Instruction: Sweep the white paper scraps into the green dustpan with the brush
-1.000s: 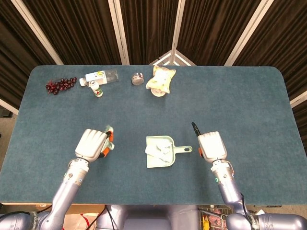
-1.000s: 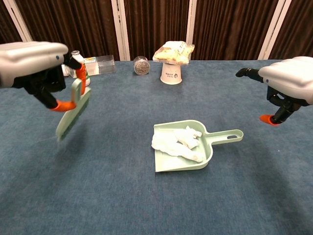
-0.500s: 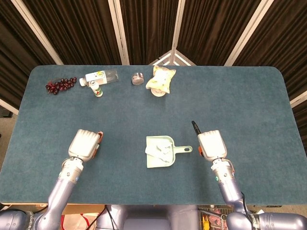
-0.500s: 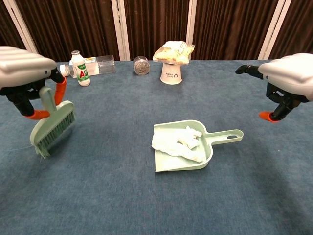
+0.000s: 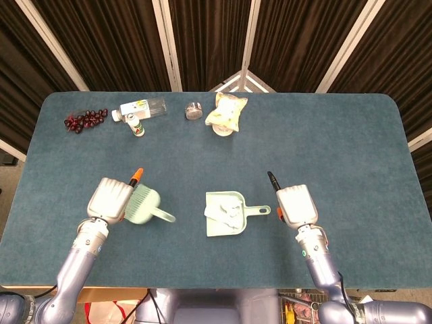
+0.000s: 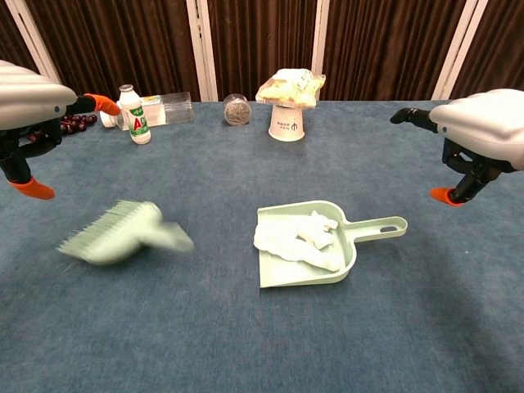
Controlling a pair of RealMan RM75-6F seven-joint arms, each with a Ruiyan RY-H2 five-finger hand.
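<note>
Okay, the white paper scraps [image 6: 296, 237] are sitting in a heap inside the green dustpan [image 6: 348, 264], which lies flat mid-counter with its handle pointing to my right. I see no loose scraps on the blue counter [image 5: 351, 142] around it, so I'd call the sweeping itself done.

The brush [image 6: 119, 233] is out of my grip: in the chest view it's a motion-blurred shape low over the counter, left of the dustpan and apart from it. I can't tell whether it's touching down. My left hand [image 5: 110, 200] hangs just beside it, fingers spread, holding nothing. My right hand [image 5: 295, 205] hovers just right of the dustpan handle, empty, fingers apart, not touching it.

What's left, as I judge it: the brush settling and both arms pulling clear.
</note>
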